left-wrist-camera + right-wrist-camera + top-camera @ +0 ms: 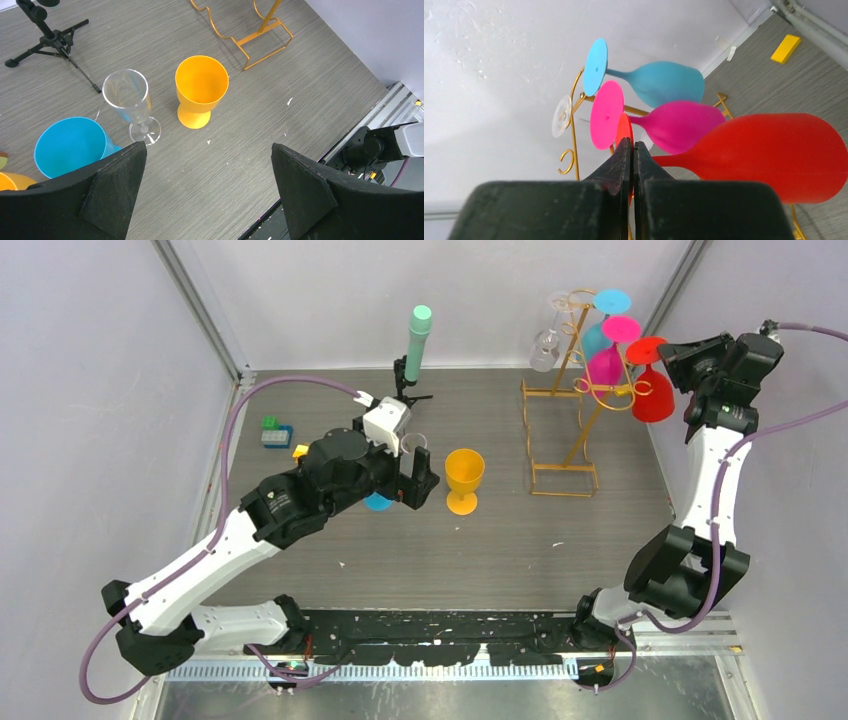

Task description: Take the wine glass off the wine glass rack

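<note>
The gold wire wine glass rack [562, 430] stands at the back right. A red wine glass [653, 392] hangs bowl-down at its right end, beside a pink glass [606, 365], a teal glass [598, 335] and a clear glass [546, 348]. My right gripper [672, 352] is shut on the red wine glass's round foot. In the right wrist view the foot [624, 129] sits edge-on between the closed jaws of the right gripper [632, 144], and the red bowl [769, 155] reaches right. My left gripper [420, 480] is open over the table, holding nothing.
An orange goblet [464, 478], a clear flute [126, 92] and a blue cup [70, 145] stand near the left gripper [209, 150]. A black tripod with a mint cylinder [415, 350] stands at the back. Toy bricks [276, 432] lie at the left.
</note>
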`<state>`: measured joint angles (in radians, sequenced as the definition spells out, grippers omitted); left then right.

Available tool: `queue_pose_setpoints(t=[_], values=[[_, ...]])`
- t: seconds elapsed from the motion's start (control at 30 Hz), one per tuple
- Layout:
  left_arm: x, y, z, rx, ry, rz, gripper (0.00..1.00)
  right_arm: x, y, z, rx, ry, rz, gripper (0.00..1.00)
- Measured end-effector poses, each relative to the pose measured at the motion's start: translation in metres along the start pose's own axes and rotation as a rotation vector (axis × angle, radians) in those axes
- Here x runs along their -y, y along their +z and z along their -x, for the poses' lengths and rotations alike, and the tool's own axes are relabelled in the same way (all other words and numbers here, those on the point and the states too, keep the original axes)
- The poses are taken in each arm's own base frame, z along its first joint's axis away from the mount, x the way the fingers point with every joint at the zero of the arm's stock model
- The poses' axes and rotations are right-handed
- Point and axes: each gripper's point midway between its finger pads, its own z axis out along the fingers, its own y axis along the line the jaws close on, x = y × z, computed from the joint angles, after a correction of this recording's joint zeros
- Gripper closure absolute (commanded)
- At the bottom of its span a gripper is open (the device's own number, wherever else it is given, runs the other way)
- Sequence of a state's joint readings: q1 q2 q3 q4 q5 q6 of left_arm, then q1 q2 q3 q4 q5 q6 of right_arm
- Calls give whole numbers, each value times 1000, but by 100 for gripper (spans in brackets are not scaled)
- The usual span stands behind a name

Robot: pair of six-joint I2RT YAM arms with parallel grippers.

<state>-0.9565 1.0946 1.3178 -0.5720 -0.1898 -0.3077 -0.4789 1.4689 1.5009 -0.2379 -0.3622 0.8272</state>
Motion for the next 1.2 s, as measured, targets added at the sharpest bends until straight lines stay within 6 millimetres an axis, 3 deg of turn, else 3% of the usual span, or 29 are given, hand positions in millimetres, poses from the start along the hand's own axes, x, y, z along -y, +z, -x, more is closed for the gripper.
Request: queue_pose_setpoints(t=[0.43, 0.73, 0.9, 1.07, 1.2], values=[[0, -1, 0, 2, -1, -1, 2, -24, -32, 33, 173, -37, 7, 100], [3, 0, 1, 5, -4, -13, 2, -62, -60, 40, 190, -49, 106, 100], [5, 0, 2, 8, -7, -26, 2, -100, -93, 51, 231, -78, 193, 100], [8, 0, 4, 11, -21, -41, 2, -152, -147, 58, 280, -109, 329, 100], [16, 0, 7, 23, -44, -76, 2, -191, -194, 51, 271, -74, 469, 100]])
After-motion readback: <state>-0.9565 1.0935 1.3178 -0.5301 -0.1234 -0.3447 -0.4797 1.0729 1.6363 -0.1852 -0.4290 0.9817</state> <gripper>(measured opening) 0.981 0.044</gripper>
